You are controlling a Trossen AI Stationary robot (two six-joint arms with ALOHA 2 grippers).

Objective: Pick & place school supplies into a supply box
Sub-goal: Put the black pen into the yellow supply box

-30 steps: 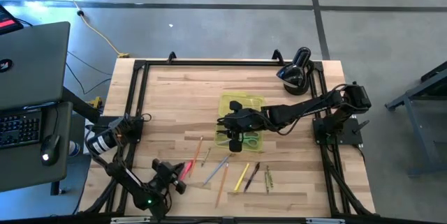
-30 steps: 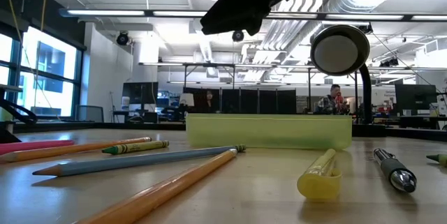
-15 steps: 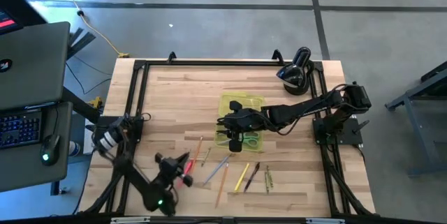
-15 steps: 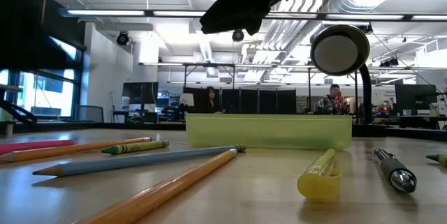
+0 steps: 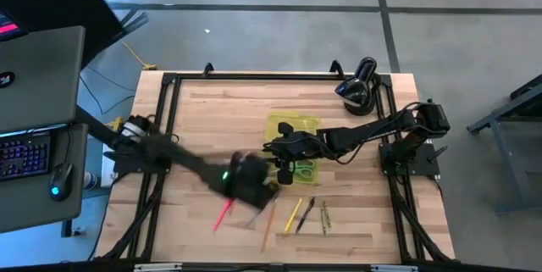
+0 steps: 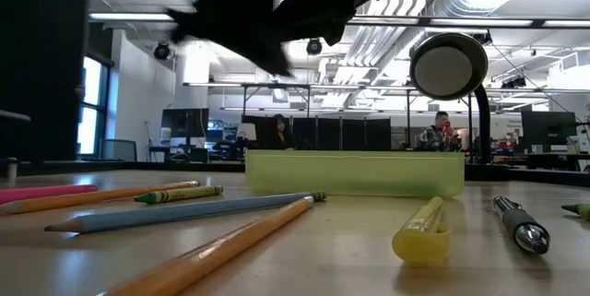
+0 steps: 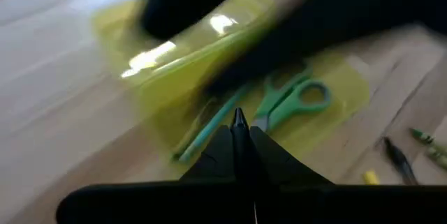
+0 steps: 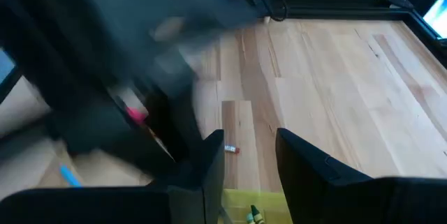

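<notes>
The yellow-green supply box [image 5: 305,126] lies mid-table; in the left wrist view it [image 7: 174,56] holds green scissors [image 7: 290,102] and a blue-green pencil [image 7: 209,133]. My right gripper [image 5: 275,149] hovers open over the box, its fingers apart in its own view [image 8: 248,151]. My left gripper [image 5: 254,189], blurred, is stretched out just near-left of the box, above the table; its fingers [image 7: 239,119] are shut with nothing visible between them. A pink pen [image 5: 222,214], pencils [image 5: 264,213], a yellow marker [image 5: 294,214] and a black pen [image 5: 306,210] lie flat near the front edge.
A black rounded device [image 5: 360,86] stands at the far right corner. Black frame rails [image 5: 169,119] border the table. A green crayon [image 5: 323,217] lies beside the black pen. A laptop [image 5: 38,77] sits off the left side. People sit in the room behind [image 6: 441,132].
My left arm has swung fast from the near-left corner toward the right and far side, ending beside the supply box; its wrist now looks down onto the box. The pink pen and the pencils have stayed on the table. My right arm kept still.
</notes>
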